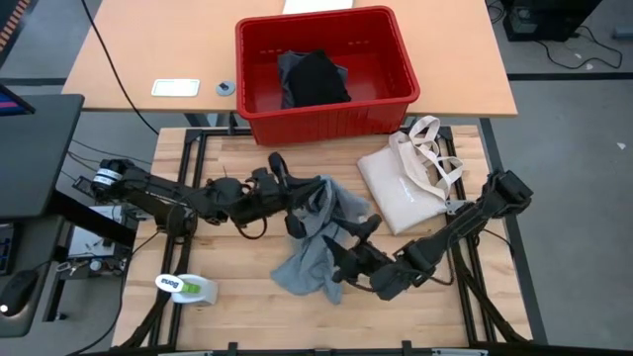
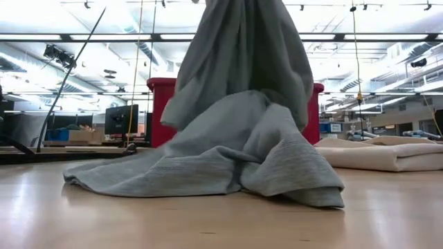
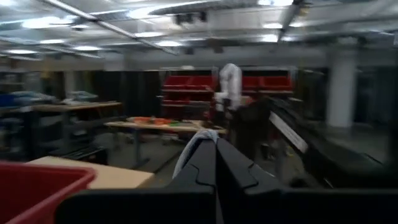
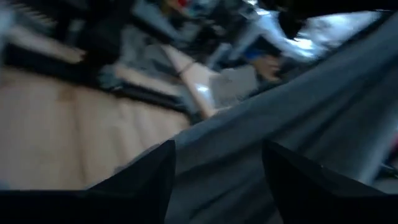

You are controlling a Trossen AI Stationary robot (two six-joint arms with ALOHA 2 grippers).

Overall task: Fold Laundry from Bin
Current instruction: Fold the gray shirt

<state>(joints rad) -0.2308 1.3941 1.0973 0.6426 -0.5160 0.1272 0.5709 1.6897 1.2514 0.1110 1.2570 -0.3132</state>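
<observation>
The light grey T-shirt hangs from my left gripper, which is shut on it above the middle of the table. The shirt's lower part lies heaped on the wood. My right gripper stands open at the shirt's right side, and in its wrist view the grey cloth stretches across in front of its two fingers. The red bin stands at the table's far edge with a black garment inside. My left gripper pinches a bunched bit of the shirt's upper part between its two shut fingers; only a sliver of cloth shows past the fingertips. The fingers come about level from the table's left. The shirt hangs slack below them, its lower end on the table. My right gripper is close against the cloth, and I cannot tell whether it touches.
A cream tote bag lies at the right, between the bin and my right arm. A small white and green bottle lies near the front left. Bare wood shows at the near edge and left of the shirt.
</observation>
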